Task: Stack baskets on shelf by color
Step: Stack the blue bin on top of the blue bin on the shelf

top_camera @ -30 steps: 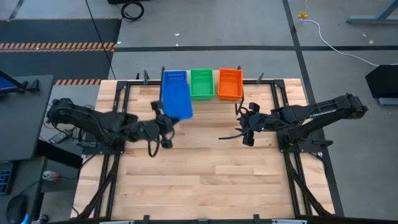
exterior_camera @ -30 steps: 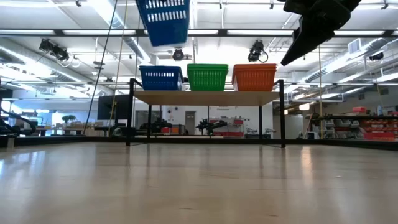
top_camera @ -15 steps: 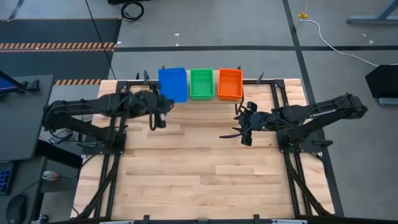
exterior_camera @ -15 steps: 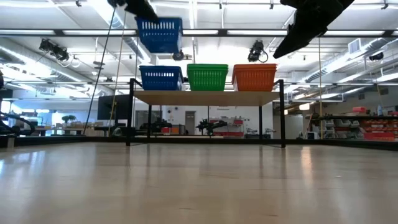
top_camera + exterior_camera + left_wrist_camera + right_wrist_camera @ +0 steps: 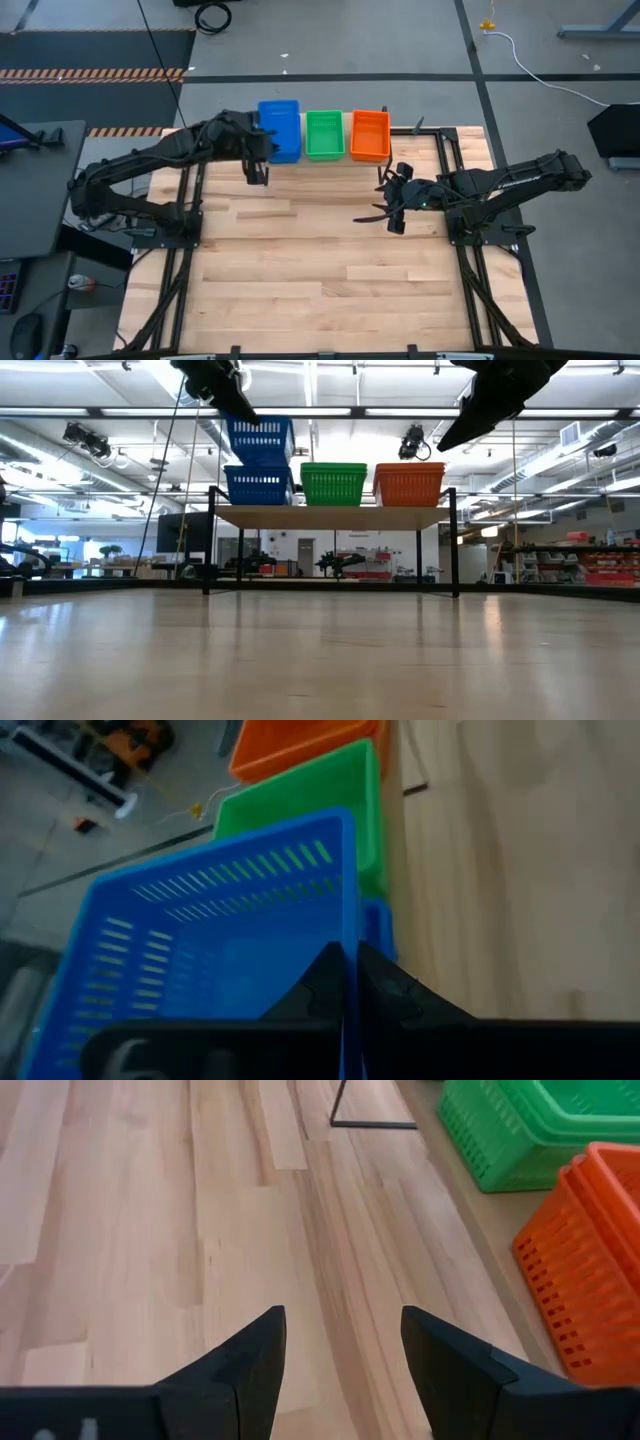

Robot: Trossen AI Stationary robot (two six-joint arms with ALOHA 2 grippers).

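My left gripper [image 5: 262, 158] is shut on a blue basket [image 5: 279, 128] and holds it right over the blue stack [image 5: 258, 485] at the left end of the shelf [image 5: 335, 517]. In the low view the held basket [image 5: 258, 436] sits level just above that stack. A green stack [image 5: 324, 134] rests in the shelf's middle and an orange stack [image 5: 370, 134] at its right end, both on their bottoms. My right gripper [image 5: 383, 200] hovers open above the table, in front of the orange stack. My left gripper holds the blue basket by its near end wall [image 5: 347, 935], one finger [image 5: 315, 990] inside and one [image 5: 395, 995] outside. The fingers come from the table's left, slanting down. The basket is lifted clear and level above the blue stack.
The shelf stands at the table's far edge on thin black legs [image 5: 209, 540]. The wooden tabletop [image 5: 330, 270] stretches bare in front of it. The right wrist view shows the green baskets [image 5: 510, 1130] and orange baskets [image 5: 590, 1260] nested on the plank.
My left gripper has carried the blue basket toward the table's far edge to just above the blue stack. The basket has come from tilted to level. My right gripper has stayed almost still.
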